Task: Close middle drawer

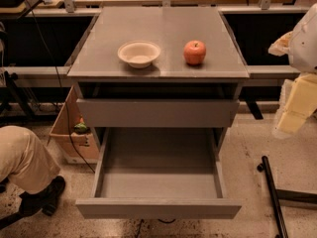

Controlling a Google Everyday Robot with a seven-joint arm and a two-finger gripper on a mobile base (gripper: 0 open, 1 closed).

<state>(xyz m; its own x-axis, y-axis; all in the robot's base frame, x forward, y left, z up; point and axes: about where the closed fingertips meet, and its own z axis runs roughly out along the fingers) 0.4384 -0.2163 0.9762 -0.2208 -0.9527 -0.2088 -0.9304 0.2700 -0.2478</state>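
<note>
At left we see a person's leg [22,157] and a cardboard box [67,133] beside the cabinet [158,26]. On its top sit a bowl [139,53] and an apple [194,52]. Below, the middle drawer [158,180] stands pulled far out. The gripper [296,108] hangs at the right edge, apart from the drawer; it is open.

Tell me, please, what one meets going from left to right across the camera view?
Person's leg, cardboard box, bowl, apple, gripper at the right edge beside the cabinet. The pulled-out middle drawer spans the centre, so it has no place in the order.
</note>
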